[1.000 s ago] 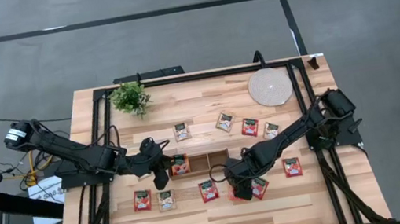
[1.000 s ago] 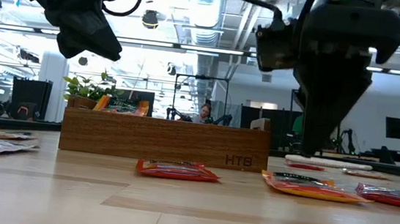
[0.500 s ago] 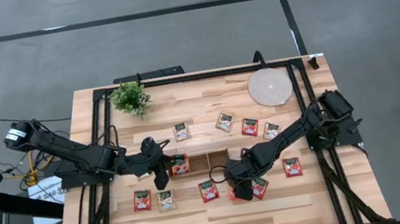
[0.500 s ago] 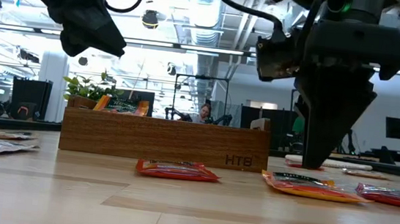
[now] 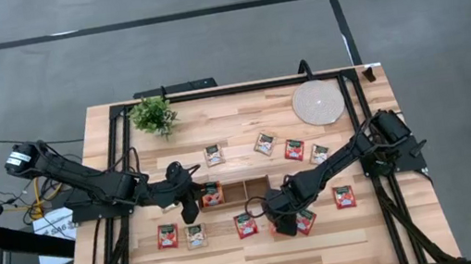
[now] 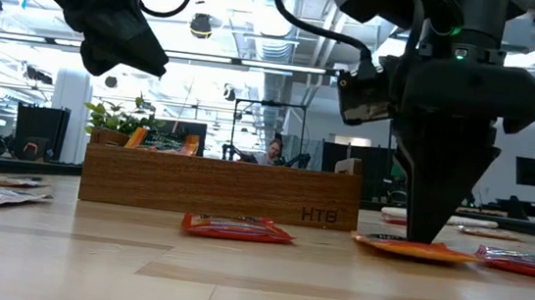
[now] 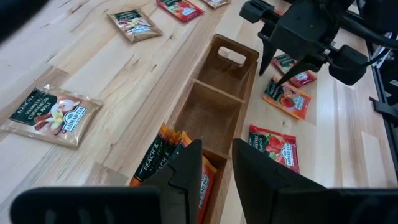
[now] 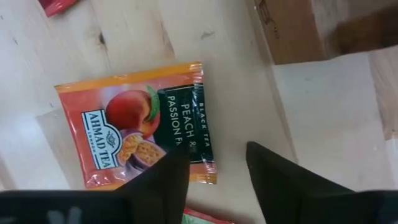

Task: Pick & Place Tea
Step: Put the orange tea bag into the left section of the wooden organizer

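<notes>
Right gripper (image 6: 426,239): pointed straight down, tips at or just above the table. Fingers (image 8: 158,177) a narrow gap apart and holding nothing.

Peach sachet (image 8: 140,134): directly under the right gripper, one finger over its edge and the other on bare wood beside it. Flat on the table, orange, printed face up. Judged light, thin and limp, with a slick foil-like skin; likely to slide or buckle instead of lifting. Best hold judged to be a pinch across one crimped edge, since the flat face offers nothing to grip.

Red sachet (image 5: 307,221): just beside the gripper, on its outer side, touching or overlapping the peach sachet.

Second red sachet (image 5: 246,225): near, on the gripper's other side.

Tray (image 5: 235,191): wooden, three compartments, just beyond the right gripper. The nearest and middle compartments bare; the far one held upright sachets (image 7: 163,163).

Left gripper (image 7: 214,163): above that far compartment, fingers part open and empty.

Loose sachets: one (image 5: 344,196) out towards the right arm's base; four (image 5: 265,142) beyond the tray; two (image 5: 168,236) past the left gripper on the near side.
</notes>
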`<action>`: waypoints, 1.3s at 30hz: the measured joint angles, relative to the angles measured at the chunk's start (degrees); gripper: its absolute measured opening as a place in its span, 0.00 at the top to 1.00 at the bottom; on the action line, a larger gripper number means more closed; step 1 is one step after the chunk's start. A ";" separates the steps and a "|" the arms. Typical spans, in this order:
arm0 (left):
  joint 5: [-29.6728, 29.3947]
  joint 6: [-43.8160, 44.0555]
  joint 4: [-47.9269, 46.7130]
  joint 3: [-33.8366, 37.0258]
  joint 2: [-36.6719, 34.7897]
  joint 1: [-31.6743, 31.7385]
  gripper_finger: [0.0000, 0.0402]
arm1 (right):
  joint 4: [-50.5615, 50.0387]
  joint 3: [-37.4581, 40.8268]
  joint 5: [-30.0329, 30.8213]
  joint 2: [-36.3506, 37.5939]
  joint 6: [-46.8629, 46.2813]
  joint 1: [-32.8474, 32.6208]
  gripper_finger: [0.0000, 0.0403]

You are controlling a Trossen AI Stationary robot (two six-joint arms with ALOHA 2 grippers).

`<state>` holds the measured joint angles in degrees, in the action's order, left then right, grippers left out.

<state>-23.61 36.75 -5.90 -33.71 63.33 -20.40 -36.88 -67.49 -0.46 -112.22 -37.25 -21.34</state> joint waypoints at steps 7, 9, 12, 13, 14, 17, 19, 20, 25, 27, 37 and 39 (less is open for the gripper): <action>-0.01 -0.09 -0.01 0.00 0.00 0.02 0.80 | -1.14 0.09 0.84 0.06 0.26 0.11 0.87; 0.01 -0.09 -0.03 0.00 0.00 0.00 0.80 | -1.28 0.29 0.88 0.62 0.29 0.09 0.94; 0.00 -0.09 -0.02 0.00 0.00 0.01 0.80 | -1.22 0.34 1.24 2.01 0.79 -0.01 0.99; 0.00 -0.09 -0.02 0.00 0.00 0.01 0.80 | -1.41 0.44 1.61 2.59 0.48 -0.04 0.98; 0.00 -0.09 -0.02 0.00 0.00 0.01 0.80 | -2.11 0.53 1.40 3.13 0.02 -0.05 0.98; 0.01 -0.07 -0.01 0.00 0.00 0.02 0.80 | -3.71 0.69 1.36 5.55 -0.14 -0.15 1.00; 0.07 -0.03 -0.01 0.00 0.00 0.02 0.80 | -4.87 0.49 1.59 7.39 -0.24 -0.45 1.00; 0.40 0.15 0.03 0.00 0.00 0.02 0.80 | -5.53 0.49 1.78 8.07 -0.26 -0.58 1.00; 3.39 0.48 2.01 0.00 0.00 0.02 0.80 | -6.35 0.49 2.13 12.51 -1.71 -1.18 1.00; 5.16 0.52 3.48 0.00 0.00 0.02 0.80 | -6.28 0.49 2.45 14.33 -1.85 -1.24 1.00; 12.35 -0.77 12.56 0.00 0.00 0.02 0.80 | -7.12 -4.22 5.37 20.83 -1.33 -1.55 1.00; 12.78 -2.21 15.25 0.00 0.00 0.00 0.80 | -8.38 -6.98 7.06 20.81 0.12 -1.53 1.00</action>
<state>-10.82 34.54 9.35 -33.71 63.33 -20.40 -45.25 -74.48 6.60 -91.41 -37.13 -22.87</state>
